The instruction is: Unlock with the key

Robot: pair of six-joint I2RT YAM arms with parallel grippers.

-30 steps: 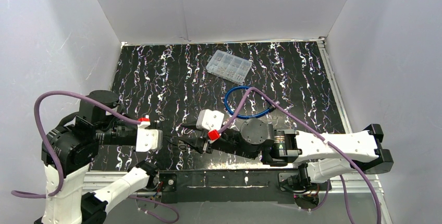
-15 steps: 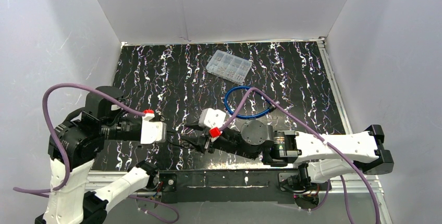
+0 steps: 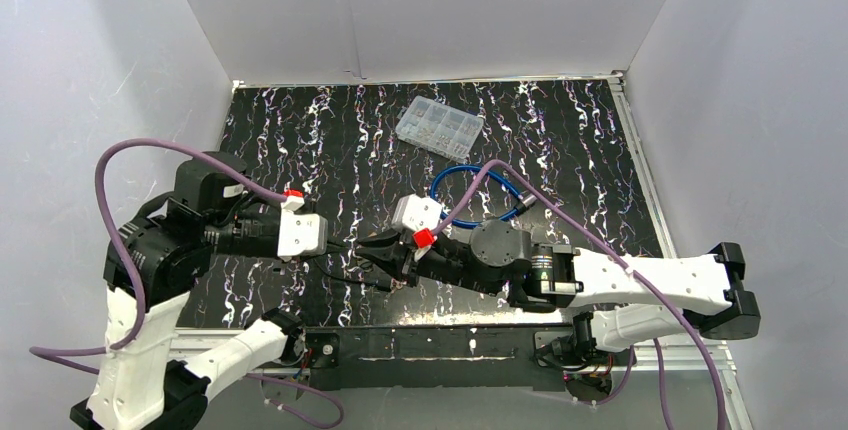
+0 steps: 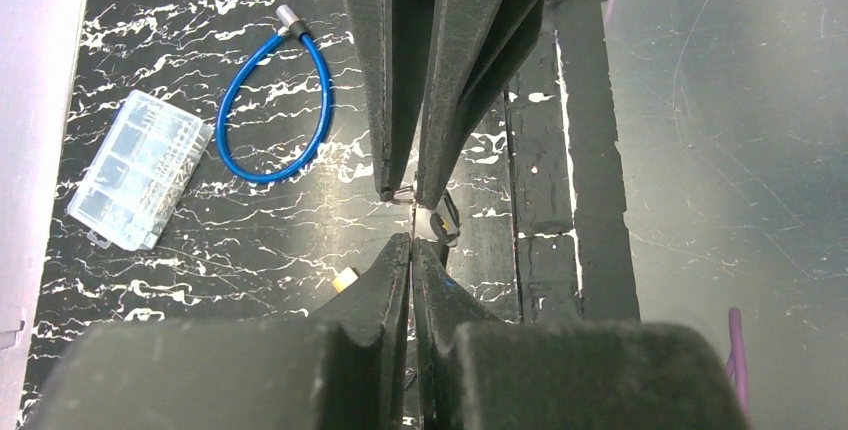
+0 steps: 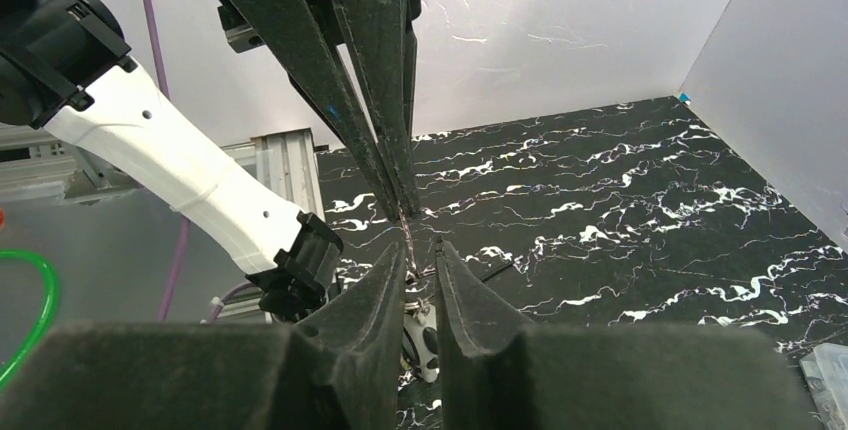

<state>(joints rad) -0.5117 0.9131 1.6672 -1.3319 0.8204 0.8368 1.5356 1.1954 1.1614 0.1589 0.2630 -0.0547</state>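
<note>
The blue cable lock (image 3: 478,195) lies in a loop on the black marbled mat, and the left wrist view shows its metal end (image 4: 290,18). My left gripper (image 3: 352,248) is shut on the thin metal key (image 4: 411,218), held above the mat. A white-and-black fob (image 4: 437,225) hangs from the key, and the right wrist view shows this fob (image 5: 425,335) too. My right gripper (image 3: 385,260) meets the left tip to tip. Its fingers (image 5: 395,280) stand a narrow gap apart on either side of the key's ring (image 5: 408,235), and I see no clamping.
A clear compartment box (image 3: 438,125) sits at the back of the mat (image 3: 300,140), behind the cable loop. A small yellowish piece (image 4: 344,279) lies on the mat below the grippers. White walls enclose three sides. The metal rail (image 3: 430,340) runs along the near edge.
My left arm has moved right and up with the key, meeting the right gripper. The right gripper has shifted slightly back and its fingers have narrowed around the key ring.
</note>
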